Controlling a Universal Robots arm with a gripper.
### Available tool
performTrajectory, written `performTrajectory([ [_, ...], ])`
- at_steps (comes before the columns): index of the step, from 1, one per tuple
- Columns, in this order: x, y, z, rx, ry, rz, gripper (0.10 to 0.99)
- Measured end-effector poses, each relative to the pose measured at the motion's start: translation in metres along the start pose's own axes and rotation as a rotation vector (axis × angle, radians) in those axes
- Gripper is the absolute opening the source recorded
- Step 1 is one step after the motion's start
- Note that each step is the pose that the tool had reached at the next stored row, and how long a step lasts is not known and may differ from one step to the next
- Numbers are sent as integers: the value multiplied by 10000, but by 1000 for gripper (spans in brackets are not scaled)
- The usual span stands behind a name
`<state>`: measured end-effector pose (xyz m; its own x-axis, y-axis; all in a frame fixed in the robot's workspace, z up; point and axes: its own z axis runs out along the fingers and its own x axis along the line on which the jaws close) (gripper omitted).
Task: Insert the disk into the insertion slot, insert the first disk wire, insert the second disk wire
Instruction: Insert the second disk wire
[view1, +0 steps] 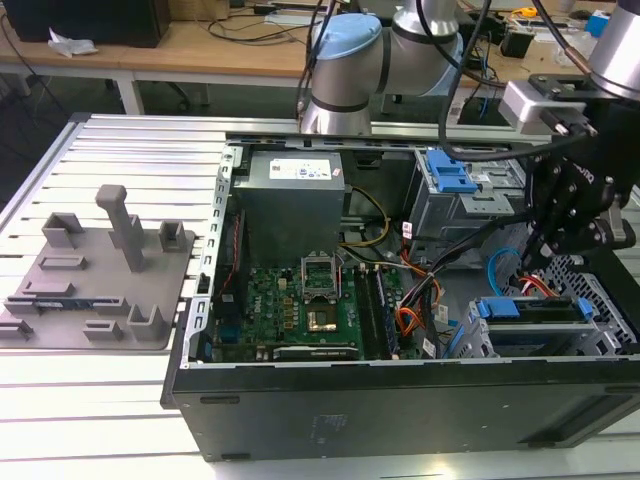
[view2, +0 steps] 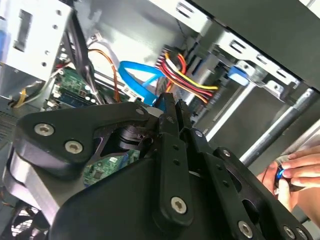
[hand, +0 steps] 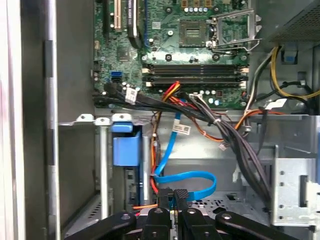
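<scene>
An open black desktop computer case (view1: 330, 400) lies on its side on a ribbed white metal table (view1: 110, 400), its green motherboard (view1: 300, 310) exposed beside a grey power supply box (view1: 295, 200). At the exterior view's right, the silver hard drive in its bright blue plastic caddy (view1: 530, 310) sits inside the low grey perforated sheet-metal drive cage (view1: 590, 300), near the case's front edge. The black gripper (view1: 550, 250) of the robot arm hangs just above that cage, at the far end of the drive. In the first wrist view its fingers (hand: 181, 196) stand drawn together, tips against the thin light-blue flat cable (hand: 192, 179), which curls in a loop over the cage floor; whether they actually pinch the cable or its plug cannot be told. The thin bundle of red and orange wires (view2: 185, 77) runs towards the drive beside the blue cable in the second wrist view. A taller grey metal bay with a blue latch (view1: 450, 180) stands farther back in the case. Left of the case rests a grey moulded fixture tray (view1: 100, 280). A person's hand (view2: 295, 172) shows at the edge of the second wrist view
</scene>
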<state>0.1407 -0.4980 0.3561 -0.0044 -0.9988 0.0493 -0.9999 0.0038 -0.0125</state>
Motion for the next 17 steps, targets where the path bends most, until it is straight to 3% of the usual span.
performTrajectory([
  [5,169,-1,9,-1,-179,2,161],
  [6,238,-1,14,-1,-268,3,161],
  [10,351,-1,25,-2,-430,6,161],
  [17,355,-1,25,-2,-450,6,161],
])
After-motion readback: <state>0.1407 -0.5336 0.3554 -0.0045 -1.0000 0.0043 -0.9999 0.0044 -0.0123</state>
